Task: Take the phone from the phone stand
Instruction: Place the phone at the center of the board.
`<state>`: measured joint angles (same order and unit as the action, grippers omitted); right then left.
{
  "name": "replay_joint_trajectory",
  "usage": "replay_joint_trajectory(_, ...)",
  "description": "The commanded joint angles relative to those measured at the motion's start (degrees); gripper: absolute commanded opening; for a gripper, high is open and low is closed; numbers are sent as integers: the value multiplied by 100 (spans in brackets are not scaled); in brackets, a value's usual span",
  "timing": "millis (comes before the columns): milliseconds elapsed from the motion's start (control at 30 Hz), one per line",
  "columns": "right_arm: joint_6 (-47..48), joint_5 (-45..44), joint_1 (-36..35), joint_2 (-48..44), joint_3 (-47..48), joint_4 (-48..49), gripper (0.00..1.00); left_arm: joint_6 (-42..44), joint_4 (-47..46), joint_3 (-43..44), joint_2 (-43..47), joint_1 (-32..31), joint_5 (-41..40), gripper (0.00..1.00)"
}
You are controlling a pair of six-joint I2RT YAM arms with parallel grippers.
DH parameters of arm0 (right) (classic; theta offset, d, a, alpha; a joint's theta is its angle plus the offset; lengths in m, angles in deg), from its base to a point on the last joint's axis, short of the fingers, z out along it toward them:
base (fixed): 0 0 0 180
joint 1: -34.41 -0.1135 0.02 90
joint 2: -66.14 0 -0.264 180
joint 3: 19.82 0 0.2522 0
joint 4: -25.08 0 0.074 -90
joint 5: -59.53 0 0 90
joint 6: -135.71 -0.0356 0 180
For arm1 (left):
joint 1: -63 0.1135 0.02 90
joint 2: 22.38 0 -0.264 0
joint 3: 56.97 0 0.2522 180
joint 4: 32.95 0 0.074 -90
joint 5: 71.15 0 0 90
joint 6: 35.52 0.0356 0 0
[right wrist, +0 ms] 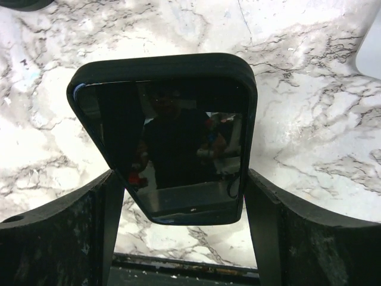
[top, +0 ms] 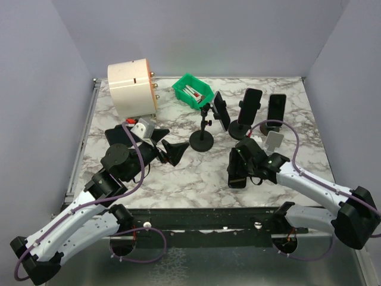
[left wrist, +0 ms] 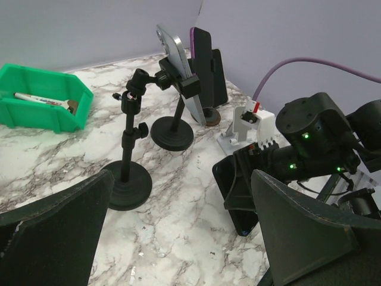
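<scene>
Between the jaws of the right gripper (right wrist: 184,185), the phone (right wrist: 172,131) is clamped by its cased side edges: probably stiff, light, slick-faced, breakable. The left gripper (left wrist: 181,190) stands released, empty.

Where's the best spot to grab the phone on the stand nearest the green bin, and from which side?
Take the phone by its upper half, above where the stand clamps it, pinching its long edges. Come from above: it stands nearly upright, and another phone crowds its right side.
</scene>
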<state>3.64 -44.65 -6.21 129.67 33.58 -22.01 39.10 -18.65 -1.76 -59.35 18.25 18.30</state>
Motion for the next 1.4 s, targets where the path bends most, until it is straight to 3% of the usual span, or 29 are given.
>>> replay_joint_trajectory(0, -417, -389, -107, 318, -5, 567, 48, 35, 111, 161, -16, -26, -106, 99)
replay_joint_trajectory(800, -801, -466, -174, 1878, -254, 1296, 55, -9, 131, 179, 1, -26, -94, 99)
replay_joint_trajectory(1133, -1001, -455, -178, 1408, -239, 950, 82, -27, 131, 188, 14, -32, -59, 99)
replay_joint_trajectory(1233, -918, -386, -183, 1093, -172, 732, 95, -27, 131, 188, 23, -29, -42, 99)
replay_joint_trajectory(1367, -820, -311, -183, 778, -126, 511, 100, -27, 131, 188, 46, -33, -49, 99)
